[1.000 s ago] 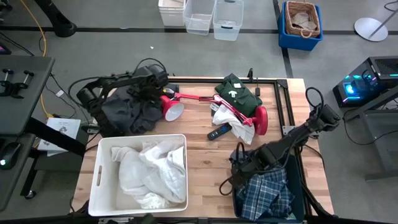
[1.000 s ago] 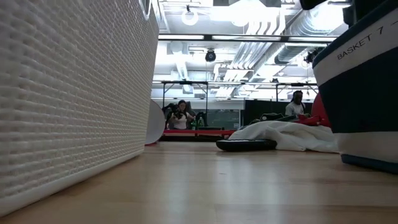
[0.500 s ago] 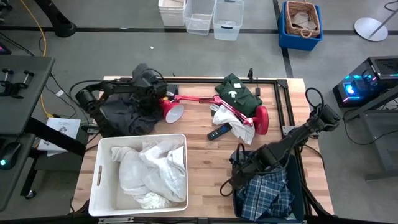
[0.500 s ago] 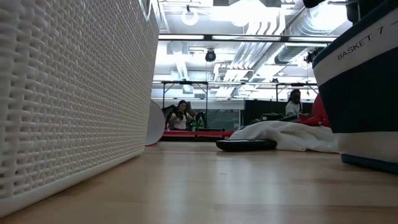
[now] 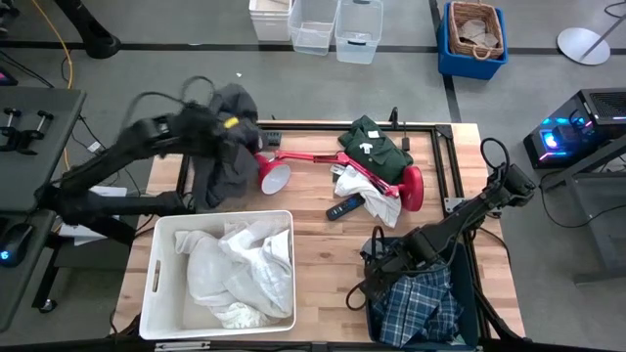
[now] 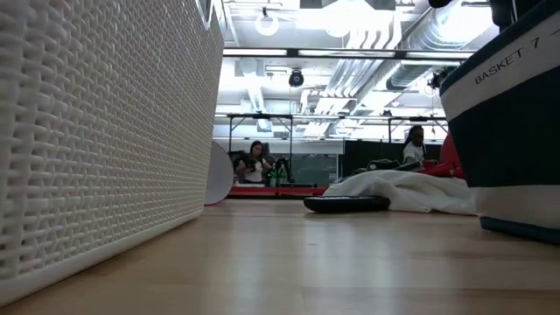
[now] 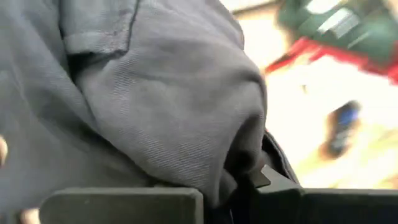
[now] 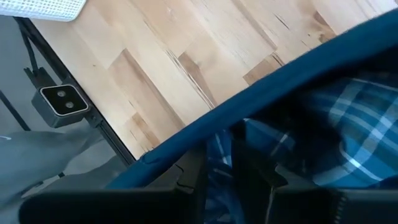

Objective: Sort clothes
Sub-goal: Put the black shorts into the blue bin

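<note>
- Over at the left, the left gripper [image 5: 220, 125] is up above the table's far left corner with the dark grey garment [image 5: 227, 147] clamped in its fingers; the cloth hangs down in a bunch toward the wooden table [image 5: 323, 244], and in the left wrist view grey fabric [image 7: 143, 106] fills about the left two thirds.
- Below it, near the front edge, the white bin [image 5: 221, 273] holds a heap of white clothes [image 5: 240, 269]. Its woven wall [image 6: 96, 131] blocks the whole left side of the low view.
- In the middle, the red desk lamp [image 5: 333, 164] lies on its side across the table, its shade just beside the hanging grey cloth.
- The dark green garment [image 5: 373, 145] with its white label sits at the far edge, touching the lamp's arm.
- A white cloth [image 5: 377, 202] lies under the lamp's base end, with a dark remote-like object [image 5: 343, 207] just beside it.
- At the right front, the navy bin [image 5: 468, 303] holds the plaid shirt [image 5: 419, 305].
- The right gripper [image 5: 377, 277] dips in at that bin's rim; its fingers [image 8: 252, 168] look nearly closed on plaid fabric, though the rim hides part of them, so I can't be sure.
- People sit in the room far behind the table.
</note>
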Robot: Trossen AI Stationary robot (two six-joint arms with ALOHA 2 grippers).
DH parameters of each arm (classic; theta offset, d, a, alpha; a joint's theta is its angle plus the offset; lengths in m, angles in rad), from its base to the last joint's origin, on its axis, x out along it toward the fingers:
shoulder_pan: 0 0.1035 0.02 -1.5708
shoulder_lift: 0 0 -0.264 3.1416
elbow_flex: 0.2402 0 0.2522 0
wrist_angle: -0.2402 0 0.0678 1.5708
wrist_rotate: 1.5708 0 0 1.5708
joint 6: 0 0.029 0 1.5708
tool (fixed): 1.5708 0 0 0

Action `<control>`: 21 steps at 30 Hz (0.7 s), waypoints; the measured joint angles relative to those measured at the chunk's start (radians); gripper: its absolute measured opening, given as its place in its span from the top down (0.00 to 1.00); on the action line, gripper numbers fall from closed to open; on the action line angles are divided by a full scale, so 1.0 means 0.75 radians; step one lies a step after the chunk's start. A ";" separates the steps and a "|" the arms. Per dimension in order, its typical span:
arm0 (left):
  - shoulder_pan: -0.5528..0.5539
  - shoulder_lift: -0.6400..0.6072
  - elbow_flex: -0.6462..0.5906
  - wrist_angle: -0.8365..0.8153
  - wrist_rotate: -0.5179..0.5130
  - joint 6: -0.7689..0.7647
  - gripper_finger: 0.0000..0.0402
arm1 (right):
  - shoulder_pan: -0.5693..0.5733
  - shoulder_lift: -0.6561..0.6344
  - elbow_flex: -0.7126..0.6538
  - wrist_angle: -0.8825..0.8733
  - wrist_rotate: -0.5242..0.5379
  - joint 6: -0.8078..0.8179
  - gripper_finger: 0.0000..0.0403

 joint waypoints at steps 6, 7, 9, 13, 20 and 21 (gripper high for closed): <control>-0.114 -0.098 0.256 0.225 -0.086 0.056 0.96 | -0.007 -0.026 0.001 0.009 0.008 -0.068 0.83; -0.132 -0.094 0.295 0.290 -0.090 0.081 0.96 | -0.011 -0.042 0.010 -0.005 0.020 -0.079 0.83; -0.175 -0.065 0.361 0.403 -0.093 0.129 0.96 | -0.026 -0.081 0.047 -0.033 0.076 -0.109 0.83; -0.283 0.041 0.460 0.527 -0.095 0.192 0.96 | -0.054 -0.177 0.154 -0.101 0.289 -0.159 0.83; -0.532 0.261 0.489 0.788 0.030 0.222 0.96 | -0.119 -0.287 0.299 -0.146 0.386 -0.230 0.83; -0.568 0.288 0.493 0.849 0.059 0.222 0.96 | -0.127 -0.298 0.327 -0.172 0.433 -0.251 0.83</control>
